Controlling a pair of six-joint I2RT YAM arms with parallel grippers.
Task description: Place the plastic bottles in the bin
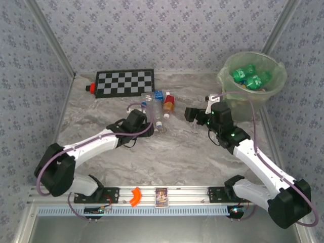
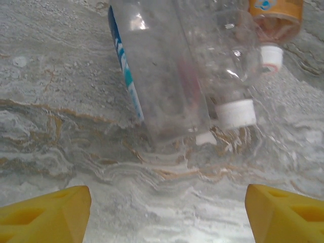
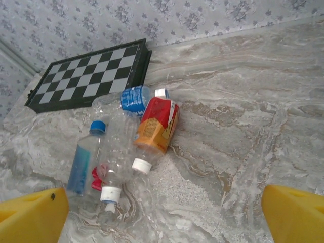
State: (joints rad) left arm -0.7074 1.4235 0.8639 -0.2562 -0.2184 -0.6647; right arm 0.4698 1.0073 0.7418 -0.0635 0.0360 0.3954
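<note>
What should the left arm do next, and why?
Probably ease the left gripper forward so its open fingers straddle the nearest clear bottle. That bottle lies on the table just ahead of the fingertips, and nothing sits between them yet.

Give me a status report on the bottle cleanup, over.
Left gripper open, just short of a clear bottle. Right gripper open, empty. Green bottles in bin, a pile on table. Checkerboard behind it.
</note>
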